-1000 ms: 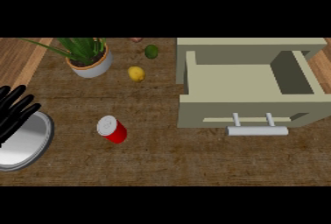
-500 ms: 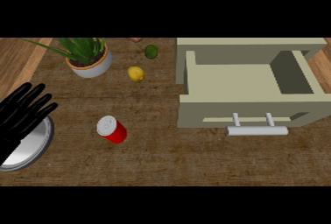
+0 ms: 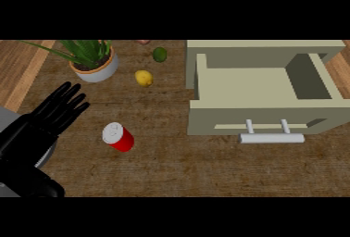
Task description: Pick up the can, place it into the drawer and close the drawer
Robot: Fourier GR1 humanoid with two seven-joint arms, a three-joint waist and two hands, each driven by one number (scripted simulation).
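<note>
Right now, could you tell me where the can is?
In the head view, the can stands on the counter left of centre, just right of the left hand and left of the open drawer.

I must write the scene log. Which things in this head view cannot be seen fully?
- Right hand: not in the head view.
- Metal bowl: mostly hidden under the left hand and forearm, cut by the left edge.
- Small object above the lime: cut off by the top band.

**Red can upright, drawer pulled open**

The can (image 3: 118,137) is red with a silver top and stands on the wooden counter, well left of the drawer (image 3: 263,95). The drawer is beige, open, its inside bare, with a pale bar handle (image 3: 271,138) on its front.
</note>
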